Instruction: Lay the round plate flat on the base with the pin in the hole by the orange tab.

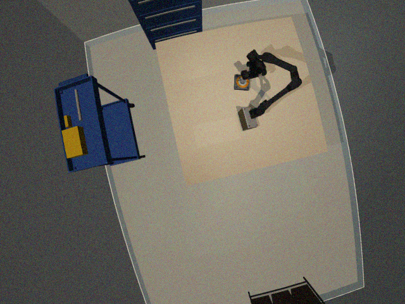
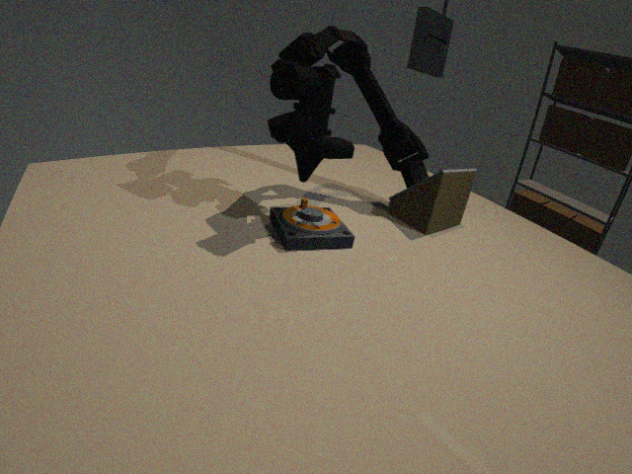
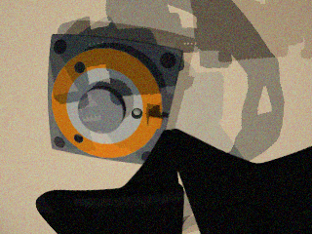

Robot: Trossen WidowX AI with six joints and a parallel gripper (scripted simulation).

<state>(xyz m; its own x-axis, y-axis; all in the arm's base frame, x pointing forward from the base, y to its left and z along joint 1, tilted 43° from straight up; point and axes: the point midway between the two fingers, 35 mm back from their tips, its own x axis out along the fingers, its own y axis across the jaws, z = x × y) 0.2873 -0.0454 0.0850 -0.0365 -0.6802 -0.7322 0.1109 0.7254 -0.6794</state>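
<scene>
Dim grey walls close in a room where a tan desk (image 2: 255, 331) carries everything of note. Above it hangs the claw (image 2: 305, 176), its fingers pressed together with nothing between them, tip pointing straight down and well clear of what lies beneath. In the wrist view the dark fingers fill the lower part of the picture, apart from the plate.

Just below the claw sits the round plate (image 2: 311, 216), orange with a grey middle, resting on the dark square base (image 2: 312, 235). From the exterior view the plate looks level on the base, though the picture is too coarse to be sure it lies fully flat. The orange tab (image 2: 304, 202) stands up at the plate's far edge, directly under the claw's tip. In the wrist view the tab (image 3: 155, 112) appears on the plate's right side, and a small pale dot (image 3: 136, 113) shows just beside it; whether that is the pin inside its hole cannot be told for certain. The grey post (image 3: 103, 105) fills the plate's centre.

Further out, the arm (image 2: 380, 110) bends back down to its wedge-shaped mount (image 2: 434, 198). A metal shelf rack (image 2: 582, 137) stands beyond the desk's right edge.
</scene>
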